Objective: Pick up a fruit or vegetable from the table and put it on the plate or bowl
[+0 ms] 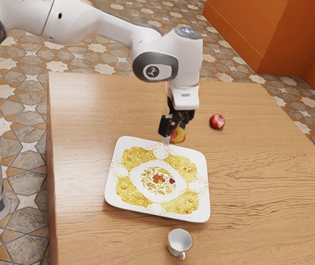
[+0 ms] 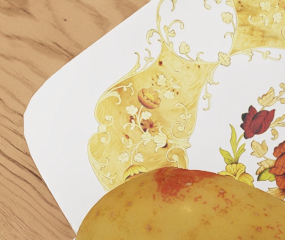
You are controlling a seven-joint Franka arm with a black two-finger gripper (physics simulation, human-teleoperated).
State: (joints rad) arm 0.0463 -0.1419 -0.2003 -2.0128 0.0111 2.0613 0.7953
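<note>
Pinching a yellow fruit w/ a red patch, the hand has its two black fingers pressed on the fruit's sides. The fruit looks lifted up and hangs over the far edge of the plate.

In the wrist view the fruit is big & close under the hand, its skin has little red dots. The plate lies below it, w/ a white rim, yellow curly bits, and red & orange flowers in the middle.

The plate is square w/ round corners and lies flat on the wood surface. A small red fruit sits on the surface past the plate, toward the exterior view's right, apart from plate & hand. A little white cup stands upright near the plate's near edge, not touching it.

The white arm comes in from the exterior view's upper left and bends down to the hand. The floor has star tiles. An orange wall stands at the back.
</note>
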